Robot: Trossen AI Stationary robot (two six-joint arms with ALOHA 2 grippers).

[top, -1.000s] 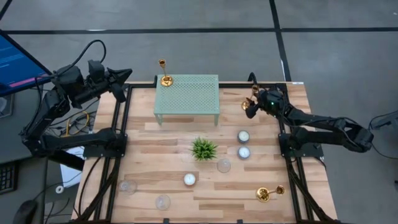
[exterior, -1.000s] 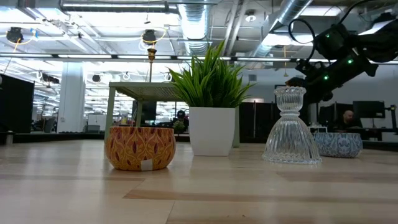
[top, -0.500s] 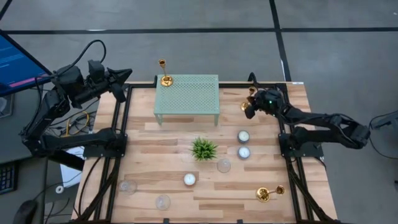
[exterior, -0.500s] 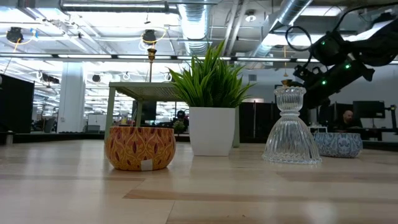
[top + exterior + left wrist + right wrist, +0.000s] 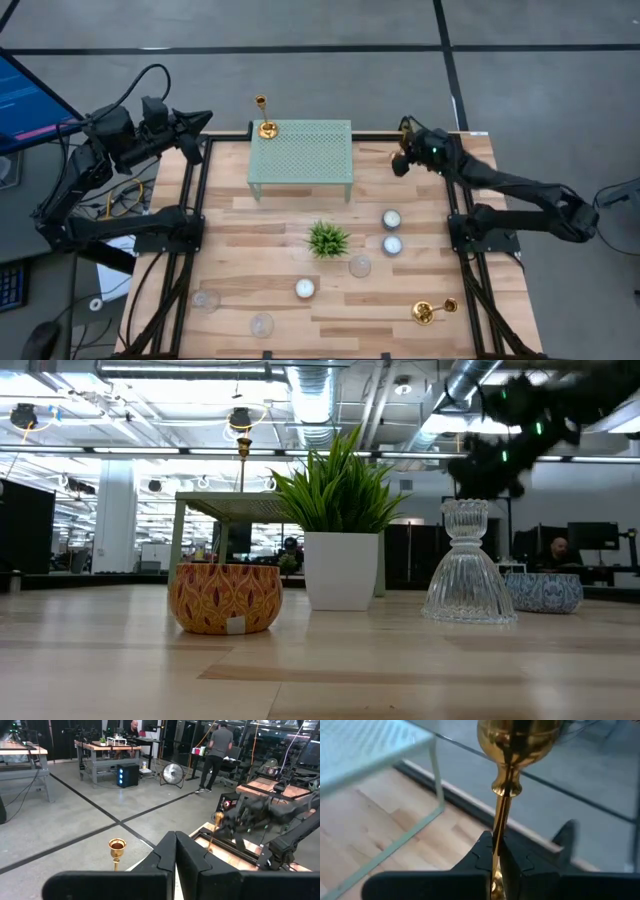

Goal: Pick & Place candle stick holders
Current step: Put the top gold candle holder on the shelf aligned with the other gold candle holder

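Note:
My right gripper [image 5: 400,162] is at the table's far right, shut on a slim gold candle stick holder [image 5: 512,750]; the left wrist view also catches this holder [image 5: 217,818]. A second gold holder [image 5: 265,122] stands upright by its round base on the far left corner of the green mesh rack [image 5: 300,150]. A third [image 5: 432,311] stands upright near the table's near right corner. My left gripper [image 5: 207,117] waits shut, off the table's far left corner, its fingers pointing at the rack. My right gripper pinches the holder's thin stem [image 5: 501,820] between its two fingers, a little below the top cup [image 5: 517,735]. The fingers lie across the stem, coming from the table's right side. The holder stands roughly upright in the hold; its base is partly hidden by the fingers.
A small potted plant [image 5: 327,238] sits mid-table. White tealights [image 5: 391,218] [image 5: 305,288] and clear glass cups [image 5: 360,266] [image 5: 262,324] are scattered over the near half. The low view shows a patterned bowl [image 5: 224,597] and a ribbed glass stand [image 5: 468,565] close by.
My right gripper has shut on the holder's stem, then risen and gone a little toward the table's far edge, taking the holder along.

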